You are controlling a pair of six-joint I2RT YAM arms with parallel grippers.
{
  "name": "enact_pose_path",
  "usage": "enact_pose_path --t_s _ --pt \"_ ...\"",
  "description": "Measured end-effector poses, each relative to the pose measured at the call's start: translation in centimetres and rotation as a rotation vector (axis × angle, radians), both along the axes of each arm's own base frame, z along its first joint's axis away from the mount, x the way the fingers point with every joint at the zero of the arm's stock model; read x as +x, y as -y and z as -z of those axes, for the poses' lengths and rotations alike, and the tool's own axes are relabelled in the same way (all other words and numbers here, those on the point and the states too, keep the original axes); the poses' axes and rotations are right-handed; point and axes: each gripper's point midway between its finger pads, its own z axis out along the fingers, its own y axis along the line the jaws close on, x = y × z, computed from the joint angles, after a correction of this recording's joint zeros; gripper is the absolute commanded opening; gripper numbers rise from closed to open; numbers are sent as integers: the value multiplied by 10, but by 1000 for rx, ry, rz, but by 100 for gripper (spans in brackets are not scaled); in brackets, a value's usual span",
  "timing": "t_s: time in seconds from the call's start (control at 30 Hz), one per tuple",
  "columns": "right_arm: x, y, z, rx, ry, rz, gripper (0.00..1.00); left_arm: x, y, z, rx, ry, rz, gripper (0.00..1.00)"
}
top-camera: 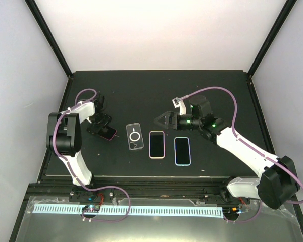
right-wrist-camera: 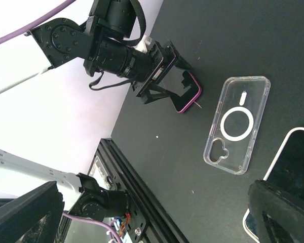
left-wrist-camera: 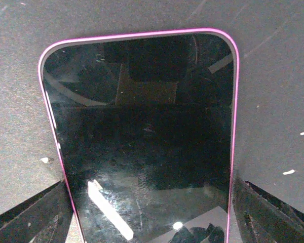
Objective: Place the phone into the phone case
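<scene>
Three phones lie flat on the dark table (top-camera: 217, 91), and the one under the left gripper (top-camera: 103, 130) is the magenta-rimmed phone (left-wrist-camera: 142, 142) at the far left, near the clear case (top-camera: 135, 136) but not touching it. The jaws are spread wide across the phone's width, each finger (left-wrist-camera: 30, 217) close against a long edge. That suits a sideways pinch on something too flat to seize from above (whether the pads already press cannot be told). The case lies flat and apart from everything else, probably so the handset can be lowered straight into it. The right gripper (top-camera: 161, 120) hovers spread and empty beyond the far ends of the pink phone (top-camera: 157, 144) and blue-edged phone (top-camera: 182, 150), well placed to steady the case.
</scene>
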Motion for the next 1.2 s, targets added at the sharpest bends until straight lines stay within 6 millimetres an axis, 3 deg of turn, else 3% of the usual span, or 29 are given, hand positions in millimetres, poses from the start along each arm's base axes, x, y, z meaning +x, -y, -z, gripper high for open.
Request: enact_pose_path --t_s 0.3,0.6,0.9,1.2 --pt "0 0 0 0 -1 0 100 -5 2 0 -15 -6 -8 78" --pt "0 2 -4 6 0 14 100 -24 13 0 -59 -11 35 74" --pt "-3 6 -8 13 8 34 100 -40 47 -3 -82 -18 231 72" --pt "-2 7 -6 7 5 39 100 -43 85 -23 -85 39 431 69"
